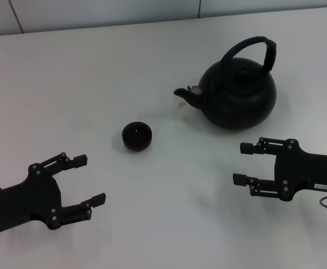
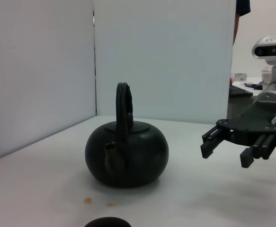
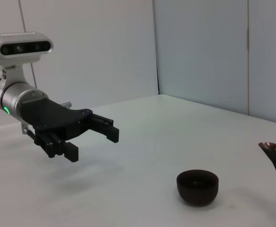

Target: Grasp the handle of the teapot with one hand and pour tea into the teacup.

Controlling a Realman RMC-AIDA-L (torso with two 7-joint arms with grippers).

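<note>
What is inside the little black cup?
The teacup looks dark and empty inside in the head view, with no tea to be made out. Its very bottom is too dark to tell for sure.

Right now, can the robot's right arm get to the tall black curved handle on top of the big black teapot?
Probably yes. The right gripper hangs open just in front of the round black teapot, and nothing stands between it and the arched black handle. The small black cup sits off to the side.

Readable text: none in any view.
Right gripper [image 1: 240, 163]: a small white label sits on its body, right edge of the head view; its print is too small to read.
Teapot [image 1: 239, 92]: unmarked.
Teacup [image 1: 137, 135]: unmarked.
</note>
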